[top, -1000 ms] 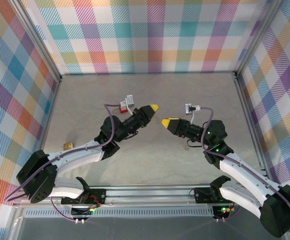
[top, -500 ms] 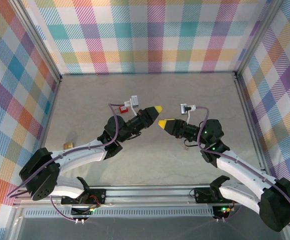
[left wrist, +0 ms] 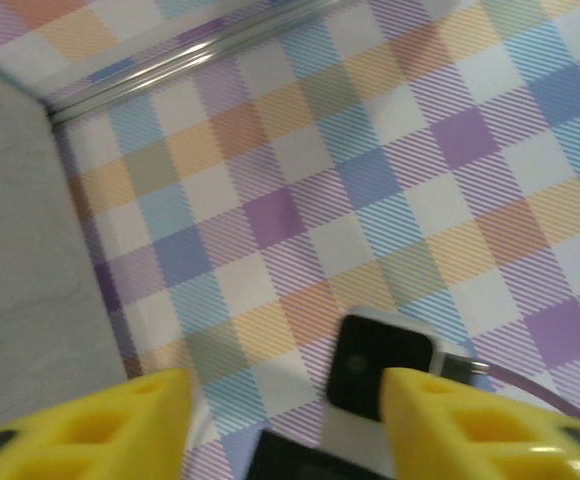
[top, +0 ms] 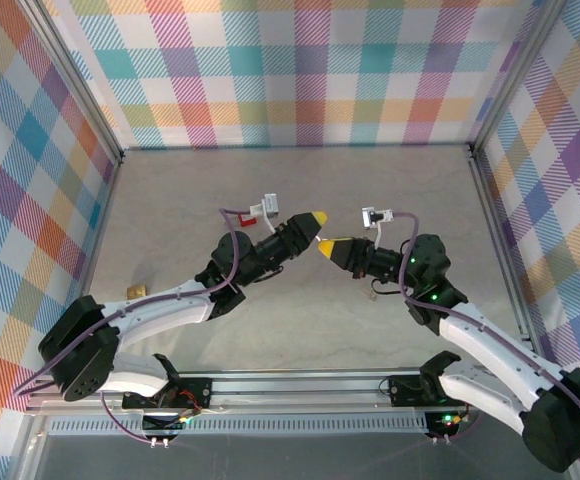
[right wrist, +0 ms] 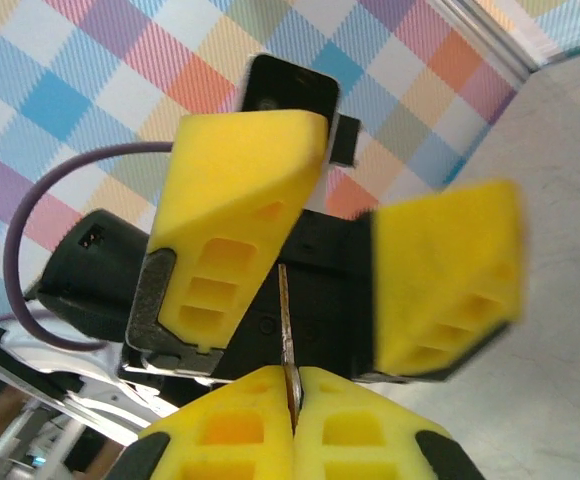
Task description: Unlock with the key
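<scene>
Observed both arms reaching inward over the grey surface (top: 290, 180), left arm (top: 170, 300) from the near left and right arm (top: 480, 340) from the near right. Noted their yellow tips meeting nose to nose near the middle of the surface.

Located the key (right wrist: 285, 310) in the right wrist view as a thin metal blade standing up out of the seam between the right fingers (right wrist: 230, 435). Recorded right jaws as closed, gripping the key at its lower end. Saw both right fingers pressed together with only the blade between them.

Recorded left jaws as open, holding nothing. Saw the left fingers (right wrist: 240, 200) from the right wrist view, standing apart, one on either side of the upper part of the blade. Could not tell whether the left-hand finger touches the blade or merely sits just beside it. Confirmed the gap from the left wrist view, with the black camera housing (left wrist: 375, 365) of the right wrist visible through it against the plaid wall (left wrist: 390, 150).

Could just make out the key from the top view; a small bright sliver between the yellow tips there.

Found a small brass-coloured block (top: 135, 290) lying on the surface near the left wall, just beside the left arm and well apart from both sets of jaws. Too small to read any detail on it.
</scene>
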